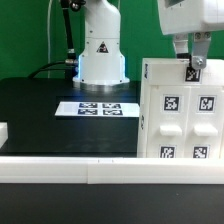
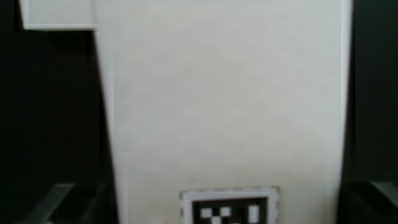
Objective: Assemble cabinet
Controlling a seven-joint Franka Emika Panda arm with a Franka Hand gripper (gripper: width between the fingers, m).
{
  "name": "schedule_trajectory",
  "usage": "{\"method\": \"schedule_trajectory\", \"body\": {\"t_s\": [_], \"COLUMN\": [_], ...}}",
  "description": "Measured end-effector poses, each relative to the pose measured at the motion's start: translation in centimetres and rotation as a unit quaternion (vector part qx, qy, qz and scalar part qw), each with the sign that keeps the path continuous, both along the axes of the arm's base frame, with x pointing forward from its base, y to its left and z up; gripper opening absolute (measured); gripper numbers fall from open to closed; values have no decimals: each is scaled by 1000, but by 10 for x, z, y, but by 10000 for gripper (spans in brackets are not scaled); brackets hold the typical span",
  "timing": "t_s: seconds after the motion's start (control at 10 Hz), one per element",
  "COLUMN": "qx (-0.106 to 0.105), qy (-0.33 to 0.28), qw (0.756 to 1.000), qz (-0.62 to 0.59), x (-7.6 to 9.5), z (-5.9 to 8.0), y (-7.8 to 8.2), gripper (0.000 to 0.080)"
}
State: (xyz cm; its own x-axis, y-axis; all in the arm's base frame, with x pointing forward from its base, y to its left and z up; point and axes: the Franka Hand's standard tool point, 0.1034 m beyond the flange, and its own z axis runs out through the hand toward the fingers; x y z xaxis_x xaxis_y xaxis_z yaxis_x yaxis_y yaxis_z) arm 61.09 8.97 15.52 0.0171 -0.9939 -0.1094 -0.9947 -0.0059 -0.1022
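The cabinet (image 1: pixel 180 110) is a large white box with several square black-and-white tags on its front, standing upright on the black table at the exterior view's right. My gripper (image 1: pixel 194 66) comes down from above onto its top edge. In the wrist view a white part of the cabinet (image 2: pixel 222 100) with one tag near the jaws fills the gap between the two dark fingers (image 2: pixel 64 202), which sit at its two sides. The gripper is opening around the cabinet. The cabinet's right side is cut off by the frame.
The marker board (image 1: pixel 100 108) lies flat on the black table in front of the robot base (image 1: pixel 100 50). A small white block (image 1: pixel 3 131) shows at the exterior view's left edge. A white rail (image 1: pixel 70 168) runs along the front.
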Motion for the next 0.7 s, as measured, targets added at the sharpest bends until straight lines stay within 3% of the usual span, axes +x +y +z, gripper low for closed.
{"method": "schedule_trajectory", "body": {"t_s": [0.1, 0.3, 0.7], "qx": [2, 2, 1], "qy": [0, 0, -1], "qw": [1000, 1000, 1000], "qz": [-1, 2, 8], "x": [0, 0, 0], "z": [0, 0, 0], "y": [1, 1, 2], "gripper": [744, 790, 797]}}
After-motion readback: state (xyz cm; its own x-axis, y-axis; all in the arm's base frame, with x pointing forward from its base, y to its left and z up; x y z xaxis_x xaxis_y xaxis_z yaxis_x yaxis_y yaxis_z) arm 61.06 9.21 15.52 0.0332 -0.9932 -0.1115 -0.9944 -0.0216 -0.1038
